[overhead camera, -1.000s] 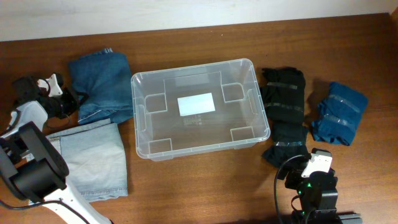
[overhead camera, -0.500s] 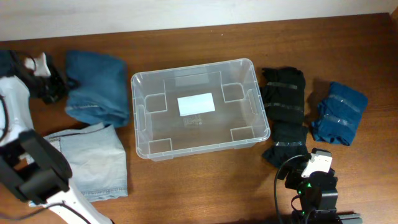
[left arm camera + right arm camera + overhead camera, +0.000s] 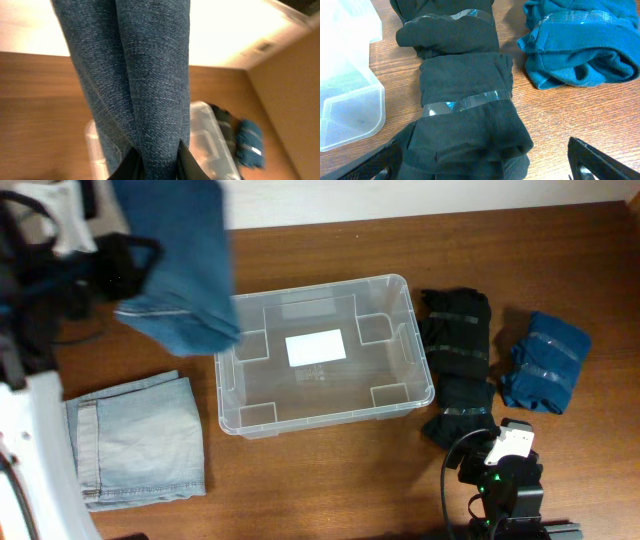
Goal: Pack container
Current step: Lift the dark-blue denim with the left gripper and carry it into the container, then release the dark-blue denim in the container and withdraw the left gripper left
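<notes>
The clear plastic container (image 3: pixel 420 385) with a white label on its base stands empty at the table's middle; it also shows in the left wrist view (image 3: pixel 210 135) and the right wrist view (image 3: pixel 350 95). My left gripper (image 3: pixel 157 160) is shut on dark blue jeans (image 3: pixel 180 265) and holds them in the air over the container's left rim, hanging down. My right gripper (image 3: pixel 485 167) is open, low at the front right, over the near end of black folded clothes (image 3: pixel 465 115).
Light blue jeans (image 3: pixel 140 440) lie folded at the front left. The black taped clothes (image 3: pixel 460 360) lie right of the container. A teal folded garment (image 3: pixel 545 360) lies further right, also in the right wrist view (image 3: pixel 580 45).
My left gripper has lifted the dark blue jeans off the table at the left and carried them up and right toward the container. The right arm has not moved.
</notes>
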Controlling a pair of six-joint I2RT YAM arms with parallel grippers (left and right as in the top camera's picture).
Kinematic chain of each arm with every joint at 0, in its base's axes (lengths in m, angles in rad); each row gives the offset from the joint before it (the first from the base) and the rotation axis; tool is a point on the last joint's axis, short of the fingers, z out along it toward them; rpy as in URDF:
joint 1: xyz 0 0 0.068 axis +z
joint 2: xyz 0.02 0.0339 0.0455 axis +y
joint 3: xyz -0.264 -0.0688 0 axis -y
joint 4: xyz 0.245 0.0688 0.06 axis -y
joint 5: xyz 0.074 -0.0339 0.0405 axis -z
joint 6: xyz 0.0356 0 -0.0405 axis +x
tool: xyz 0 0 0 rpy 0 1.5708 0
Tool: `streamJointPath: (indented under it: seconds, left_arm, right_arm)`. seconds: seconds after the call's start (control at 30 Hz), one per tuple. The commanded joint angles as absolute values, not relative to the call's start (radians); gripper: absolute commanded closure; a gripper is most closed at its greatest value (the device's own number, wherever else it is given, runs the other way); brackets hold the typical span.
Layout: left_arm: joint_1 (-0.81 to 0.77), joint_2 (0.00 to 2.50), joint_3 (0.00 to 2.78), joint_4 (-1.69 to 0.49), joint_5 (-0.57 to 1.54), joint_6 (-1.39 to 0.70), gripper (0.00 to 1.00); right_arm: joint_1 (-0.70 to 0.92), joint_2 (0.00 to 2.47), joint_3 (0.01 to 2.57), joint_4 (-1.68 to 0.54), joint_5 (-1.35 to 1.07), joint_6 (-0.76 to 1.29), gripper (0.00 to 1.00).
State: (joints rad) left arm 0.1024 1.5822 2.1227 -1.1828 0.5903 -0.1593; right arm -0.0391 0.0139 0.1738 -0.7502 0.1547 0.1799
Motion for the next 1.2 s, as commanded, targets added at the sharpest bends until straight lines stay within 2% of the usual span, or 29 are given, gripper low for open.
streamJointPath:
  seconds: [0.0,0.17,0.27,0.4,0.6,0.87,1.17]
  left_arm:
    - [-0.070,1.575,2.137,-1.185,0.470,-0.235,1.00]
    - [-0.281,1.616,2.110,-1.186,0.346,-0.238,1.00]
    - [-0.397,1.657,2.062,-1.177,0.236,-0.320,1.00]
    - [-0.506,1.728,1.980,-1.080,0.197,-0.461,1.00]
    - [-0.587,1.784,1.895,-0.918,0.082,-0.649,1.00]
    - [-0.665,1.866,1.872,-0.897,0.066,-0.955,1.00]
    - [-0.745,1.906,1.849,-0.899,-0.011,-1.035,1.00]
  right_arm:
    - [-0.033,0.006,0.166,-0.748,0.157,0.173,0.02]
    - [-0.033,0.006,0.166,-0.748,0.157,0.173,0.02]
    - [-0.033,0.006,0.166,-0.748,0.157,0.173,0.02]
    - [-0.033,0.006,0.166,-0.748,0.157,0.173,0.02]
    - [-0.033,0.006,0.166,-0.748,0.157,0.173,0.02]
    - [-0.033,0.006,0.166,-0.748,0.157,0.173,0.02]
    - [-0.033,0.006,0.166,-0.748,0.157,0.173,0.02]
